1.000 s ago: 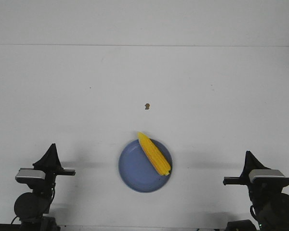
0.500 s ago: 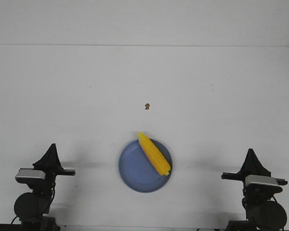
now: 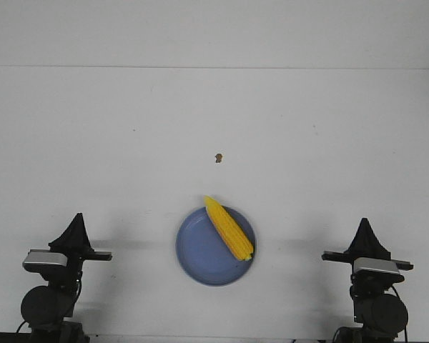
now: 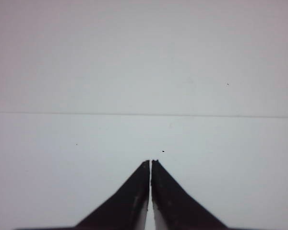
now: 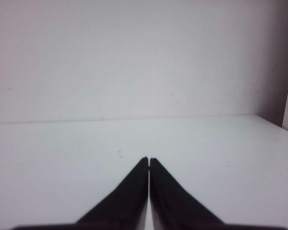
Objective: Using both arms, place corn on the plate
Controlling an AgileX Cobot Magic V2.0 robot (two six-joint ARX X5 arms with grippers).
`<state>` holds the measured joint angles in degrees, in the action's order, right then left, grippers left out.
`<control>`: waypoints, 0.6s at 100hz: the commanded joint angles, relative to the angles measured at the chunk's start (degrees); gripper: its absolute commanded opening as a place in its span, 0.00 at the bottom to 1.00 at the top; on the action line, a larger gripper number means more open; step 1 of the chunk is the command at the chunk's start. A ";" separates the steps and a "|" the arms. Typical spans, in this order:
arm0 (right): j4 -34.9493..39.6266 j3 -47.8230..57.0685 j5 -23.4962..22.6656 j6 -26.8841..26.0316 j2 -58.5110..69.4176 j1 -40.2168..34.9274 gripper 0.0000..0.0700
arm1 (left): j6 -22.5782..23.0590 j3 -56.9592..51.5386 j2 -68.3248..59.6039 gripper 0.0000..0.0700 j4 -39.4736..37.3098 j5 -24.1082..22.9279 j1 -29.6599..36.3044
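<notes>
- While the corn cob [image 3: 229, 228] lies across the blue plate [image 3: 197, 253], pointed tip jutting just past the plate's far rim, the main risk is a roll-off: cob sits toward the plate's right side, not centred.
- Fat end rests near the plate's right rim; any bump to the plate could tip it over the edge onto the white table [image 3: 129, 143].
- Left gripper [image 3: 77, 223] is parked well left of the plate, tips pinched together w/ only a hairline slit, holding nothing (left wrist view confirms [image 4: 150, 163]).
- Right gripper [image 3: 362, 225] is well right of the plate, jaws likewise pressed together & empty [image 5: 148, 160].
- Neither arm touches corn or plate, so nothing steadies the cob; judged placement looks done, but margin is thin.
- Small brown speck [image 3: 218, 158] sits beyond the plate's far side; can't tell what it is, prob. no hazard.
- If either arm sweeps toward the plate, closed tips could knock the overhanging tip.
</notes>
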<state>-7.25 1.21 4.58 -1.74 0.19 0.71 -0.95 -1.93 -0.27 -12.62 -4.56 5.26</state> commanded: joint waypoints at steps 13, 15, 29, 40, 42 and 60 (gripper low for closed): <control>-1.29 -0.48 -0.04 0.28 -0.11 0.02 0.02 | -0.15 1.14 0.09 0.02 -0.68 -0.11 -0.02; -1.38 -0.48 -0.02 0.28 -0.11 0.02 0.02 | -0.15 1.14 0.09 0.02 -0.68 -0.11 -0.02; -1.73 -0.48 -0.02 0.26 -0.11 0.02 0.02 | -0.15 1.14 0.09 0.02 -0.68 -0.11 -0.02; -1.73 -0.48 -0.02 0.26 -0.11 0.00 0.02 | -0.15 1.14 0.09 0.02 -0.68 -0.11 -0.02; -1.73 -0.48 -0.04 0.26 -0.11 0.02 0.02 | -0.15 1.14 0.09 0.02 -0.68 -0.11 -0.02; -1.73 -0.48 -0.02 0.26 -0.11 0.02 0.02 | -0.15 1.14 0.09 0.02 -0.68 -0.11 -0.02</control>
<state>-8.40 0.84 4.58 -1.74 0.19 0.71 -0.95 -1.93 -0.27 -12.62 -4.56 5.26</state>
